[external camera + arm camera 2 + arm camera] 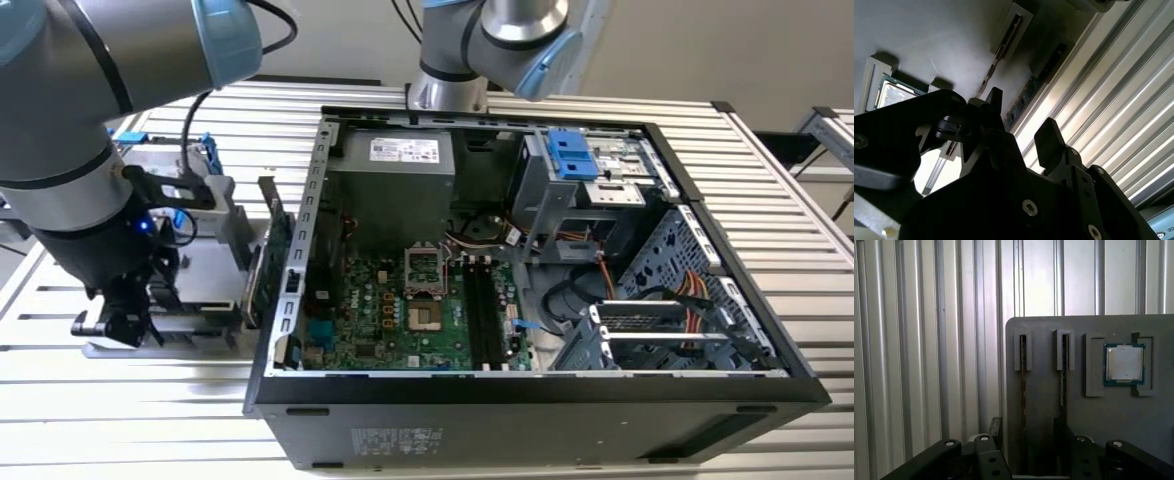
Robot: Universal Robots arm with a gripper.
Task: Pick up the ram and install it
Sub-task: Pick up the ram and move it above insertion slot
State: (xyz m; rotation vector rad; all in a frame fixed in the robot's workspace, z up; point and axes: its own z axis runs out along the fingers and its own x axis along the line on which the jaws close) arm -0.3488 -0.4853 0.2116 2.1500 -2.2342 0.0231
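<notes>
Two thin ram sticks stand on edge in slots of a grey fixture plate (1104,430). In the first wrist view they are ram (1023,385) and a second stick (1064,375). My gripper (1027,427) is open, low over the plate, with its fingers (996,426) straddling the stick farther from the processor chip. In the second wrist view that ram (1030,89) runs up from between the fingertips (1048,134), with the gripper (1021,114) apart from it on both sides. In the exterior view the gripper (127,320) hangs over the plate on the exterior view's left of the open computer case (534,385).
A processor chip (1124,364) lies in a pocket of the plate beside the sticks. A green card (274,270) stands on edge between the plate and the case. The motherboard's long black memory slots (483,310) lie inside the case. Ribbed metal table (929,340) surrounds everything.
</notes>
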